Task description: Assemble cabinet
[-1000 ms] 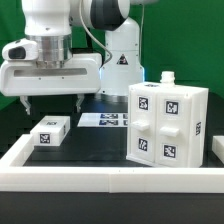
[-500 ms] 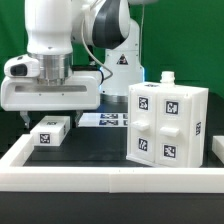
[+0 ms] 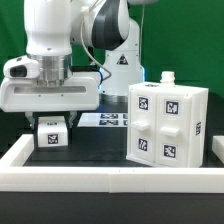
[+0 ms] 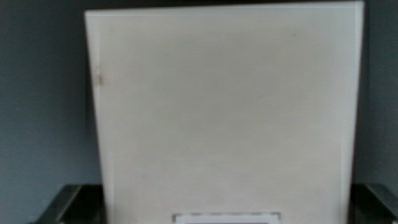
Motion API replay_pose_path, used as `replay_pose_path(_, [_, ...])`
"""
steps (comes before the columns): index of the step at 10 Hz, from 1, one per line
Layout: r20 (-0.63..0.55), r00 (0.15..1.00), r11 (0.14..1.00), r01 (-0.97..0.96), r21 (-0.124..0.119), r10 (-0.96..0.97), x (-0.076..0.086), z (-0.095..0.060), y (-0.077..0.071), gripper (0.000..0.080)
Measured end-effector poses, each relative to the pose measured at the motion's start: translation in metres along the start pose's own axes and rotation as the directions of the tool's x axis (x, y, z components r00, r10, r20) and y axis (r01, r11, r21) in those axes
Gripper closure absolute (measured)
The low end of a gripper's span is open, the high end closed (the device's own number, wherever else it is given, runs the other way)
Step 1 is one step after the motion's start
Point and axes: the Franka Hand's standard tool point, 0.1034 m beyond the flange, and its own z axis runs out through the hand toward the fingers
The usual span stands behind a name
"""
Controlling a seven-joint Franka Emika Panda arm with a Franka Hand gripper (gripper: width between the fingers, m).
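Observation:
The cabinet (image 3: 165,125), a white box-shaped body with marker tags on its faces, stands on the exterior view's right with a small white knob on top. A small white piece (image 3: 50,136) with tags on more than one face lies on the black table on that view's left. My gripper (image 3: 50,124) has come straight down over it, one finger on each long side. In the wrist view the white piece (image 4: 214,100) fills most of the picture. The dark fingers (image 4: 71,205) press against both its edges with no gap showing, so my gripper (image 4: 217,206) is shut on it.
The marker board (image 3: 106,120) lies flat behind the piece, next to the robot's base. A low white border frame (image 3: 100,176) runs along the front and up both sides of the table. A green wall stands behind.
My gripper has come down from above the table onto the small white piece. Its fingers have drawn in from wide open to the piece's sides. The cabinet has not moved.

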Motion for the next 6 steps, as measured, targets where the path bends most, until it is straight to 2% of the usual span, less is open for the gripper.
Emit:
replay_pose_path(3, [0.0, 1.0, 1.0, 0.004, 0.001, -0.004, 0.0, -0.001, 0.0, 0.0238])
replay_pose_path(4, [-0.014, 1.0, 1.0, 0.016, 0.002, -0.016, 0.0, -0.011, -0.003, 0.0238])
replay_pose_path(5, [-0.029, 0.999, 1.0, 0.022, 0.002, -0.022, 0.001, -0.022, -0.012, 0.0238])
replay_pose_path(6, [-0.04, 0.999, 0.999, 0.032, 0.015, -0.031, 0.006, -0.045, -0.033, 0.0238])
